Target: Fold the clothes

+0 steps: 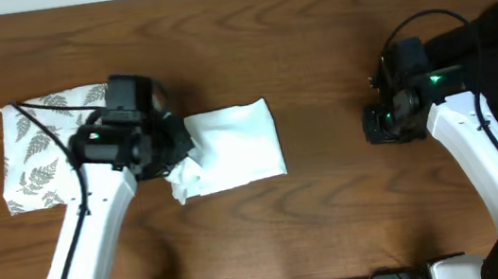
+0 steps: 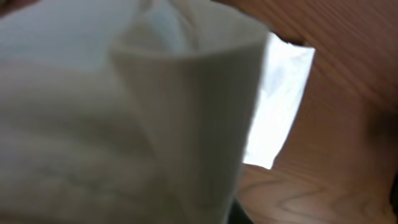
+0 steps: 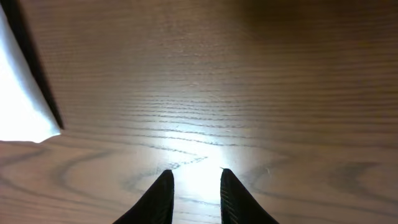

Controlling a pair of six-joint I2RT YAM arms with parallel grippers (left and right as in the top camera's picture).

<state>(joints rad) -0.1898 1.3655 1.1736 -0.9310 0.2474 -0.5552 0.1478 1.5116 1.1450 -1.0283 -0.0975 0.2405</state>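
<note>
While the left pincer [image 1: 179, 163] pinches the white T-shirt [image 1: 238, 144], the right pincer [image 3: 196, 175] hangs slightly parted, empty.

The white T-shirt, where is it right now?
In the overhead view the white T-shirt lies folded left of centre, right of the fern-print cloth, its left edge pinched by the left claw.

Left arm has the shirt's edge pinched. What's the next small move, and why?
Probably carry the left gripper rightward, low over the white T-shirt, to lay the fold. It is shut on the bunched left edge, the rest lies flat to its right, and the right gripper hangs open over the table, apart from it.
</note>
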